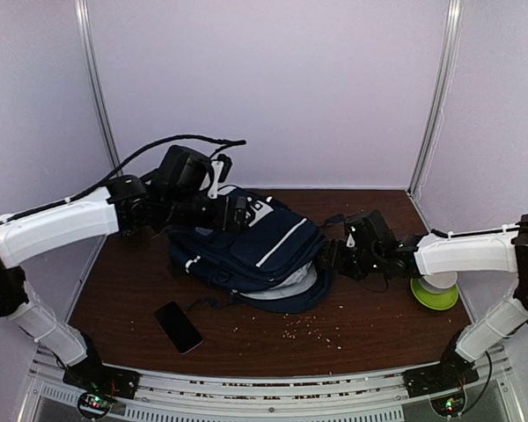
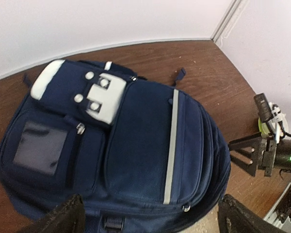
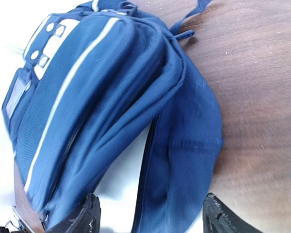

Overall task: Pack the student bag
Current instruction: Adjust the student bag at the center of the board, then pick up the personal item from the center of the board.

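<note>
The left claw [image 2: 150,216] is spread, with the bag [image 2: 136,145] just ahead of it. The right claw [image 3: 150,216] is spread too, the bag's edge right before it.

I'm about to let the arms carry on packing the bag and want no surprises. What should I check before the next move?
1. Left gripper open, gripping nothing: ok.
2. Right gripper open, gripping nothing: ok.
3. Navy-blue striped fabric backpack lying flat on the brown wooden table: ok.
4. Backpack's main opening wide enough to load: cannot tell; only a strip of light lining shows at its near edge.
5. Flat black phone packed: not ok; it lies on the table, near-left of the backpack.
6. Right arm clear of the green round plate: cannot tell.
</note>
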`<state>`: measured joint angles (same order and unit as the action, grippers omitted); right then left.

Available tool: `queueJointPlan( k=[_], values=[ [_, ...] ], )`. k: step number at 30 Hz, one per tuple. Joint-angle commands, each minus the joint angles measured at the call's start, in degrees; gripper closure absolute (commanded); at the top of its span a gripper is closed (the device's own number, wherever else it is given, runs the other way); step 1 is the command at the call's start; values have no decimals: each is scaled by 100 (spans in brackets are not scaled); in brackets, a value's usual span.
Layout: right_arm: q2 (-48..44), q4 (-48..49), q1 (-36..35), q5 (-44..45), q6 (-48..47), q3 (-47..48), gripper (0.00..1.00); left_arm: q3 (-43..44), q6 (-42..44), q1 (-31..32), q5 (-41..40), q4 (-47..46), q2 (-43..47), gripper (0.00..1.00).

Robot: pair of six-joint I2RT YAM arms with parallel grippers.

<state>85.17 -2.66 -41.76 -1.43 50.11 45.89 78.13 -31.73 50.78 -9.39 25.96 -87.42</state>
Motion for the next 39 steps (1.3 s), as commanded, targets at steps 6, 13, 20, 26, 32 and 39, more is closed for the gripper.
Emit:
queueJointPlan(
  k=[6, 13, 20, 26, 32, 39],
  values=[
    [-1959, -1754, -959, 1179, -450, -298, 26, -3466, -2807, 243, -1517, 1109, 3357, 2],
    [-1781, -1317, -2034, 595, -792, 413, 30, -4547, -3596, 103, -1273, 688, 3994, 3],
    [62, -547, -2589, -482, -1013, 1975, 32, -4389, -4279, -584, -678, 1200, 3490, 2],
    [1369, -610, -2611, -983, -940, 2941, 33, -4965, -4949, -1173, -13, 849, 3641, 3],
    [1316, -680, -2609, -641, -973, 2744, 32, -4545, -5375, -1216, 159, 1402, 2783, 2],
    [1060, -733, -2597, -392, -994, 2337, 32, -3861, -5331, -1167, 538, 1606, 1398, 2]
  ],
)
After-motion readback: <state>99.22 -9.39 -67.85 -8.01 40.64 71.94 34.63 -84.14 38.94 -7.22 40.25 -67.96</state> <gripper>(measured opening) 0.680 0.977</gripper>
